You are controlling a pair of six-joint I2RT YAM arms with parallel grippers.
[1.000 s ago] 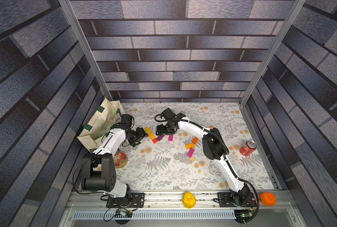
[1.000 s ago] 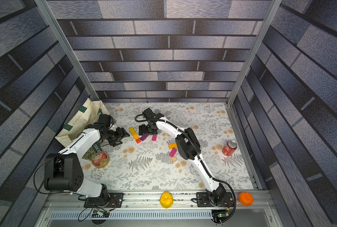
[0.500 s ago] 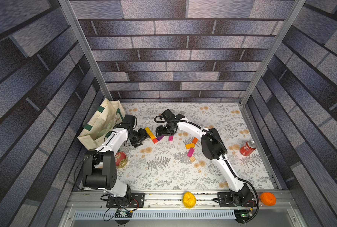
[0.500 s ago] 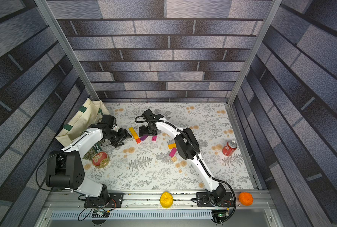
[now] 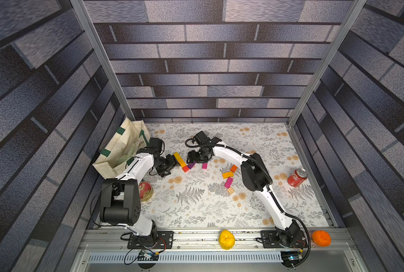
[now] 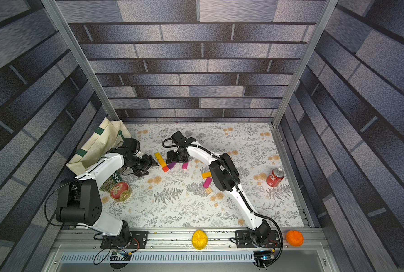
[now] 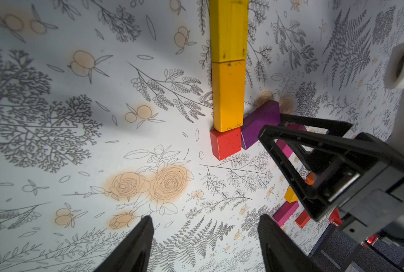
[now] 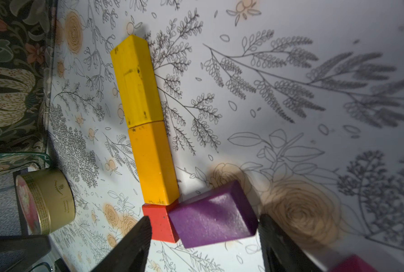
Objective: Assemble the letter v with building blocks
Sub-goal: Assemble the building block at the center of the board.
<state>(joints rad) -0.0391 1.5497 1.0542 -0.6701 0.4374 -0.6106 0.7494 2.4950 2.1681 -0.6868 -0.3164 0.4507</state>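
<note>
A row of building blocks lies on the floral mat: yellow (image 5: 177,156), amber (image 5: 181,162) and red (image 5: 185,168). A purple block (image 8: 214,214) slants off the red one (image 8: 159,223), so the letter v shows as one arm and a start of the other. My right gripper (image 8: 204,226) stands open, its fingers straddling the purple block and the red block's end. A magenta block (image 5: 204,166) lies just beyond. My left gripper (image 7: 204,226) is open and empty, short of the red block (image 7: 225,142). Loose blocks, an orange (image 5: 233,168), an amber (image 5: 227,174), a magenta (image 5: 228,182) and a wood cube (image 5: 230,190), lie right of centre.
A cloth bag (image 5: 123,150) leans in the back left corner. A round tin (image 5: 145,190) sits by the left arm's base, beside a dark floral packet (image 6: 115,179). A red soda can (image 5: 297,177) lies at the right. Yellow (image 5: 226,239) and orange (image 5: 321,238) fruit lumps rest on the front rail.
My right gripper's fingers have drawn in a little around the purple block. The left gripper has edged slightly toward the row of blocks. No block has visibly moved.
</note>
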